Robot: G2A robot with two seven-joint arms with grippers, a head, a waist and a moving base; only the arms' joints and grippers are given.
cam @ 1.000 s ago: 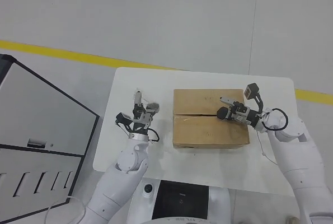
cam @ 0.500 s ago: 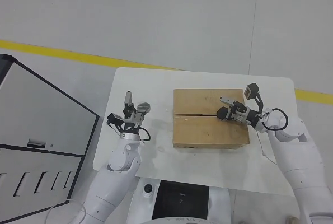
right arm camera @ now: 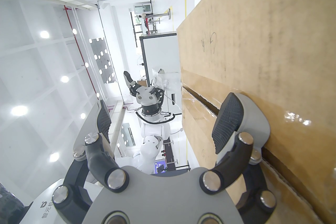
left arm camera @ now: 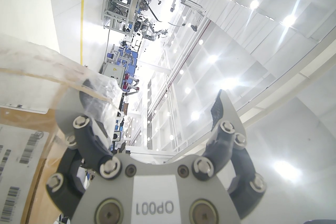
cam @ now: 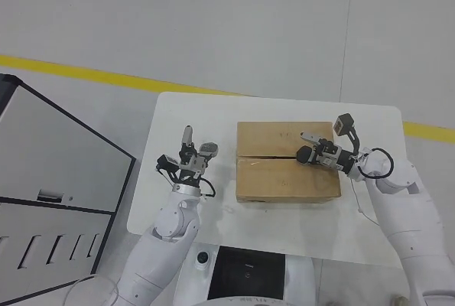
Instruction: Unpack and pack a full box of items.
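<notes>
A closed brown cardboard box (cam: 277, 172) lies on the white table (cam: 204, 111); a seam runs across its top flaps. My right gripper (cam: 303, 147) is open over the seam at the box's right side. In the right wrist view one of its fingertips (right arm camera: 228, 114) rests on the box top (right arm camera: 262, 38) beside the seam; the other stays in the air. My left gripper (cam: 197, 142) stands open left of the box, pointing upward. A crumpled piece of clear film (left arm camera: 97, 88) clings to one of its fingers (left arm camera: 86, 114). The box's labelled side (left arm camera: 23, 146) is close beside it.
A dark-framed grey cabinet (cam: 43, 153) stands left of the table. A yellow line (cam: 74, 73) crosses the floor behind. A thin cable (cam: 361, 205) hangs by the right arm. Bare table lies left of and in front of the box.
The left gripper swung a little away from the box and has come back to where it was a second ago. The right arm and box have not moved.
</notes>
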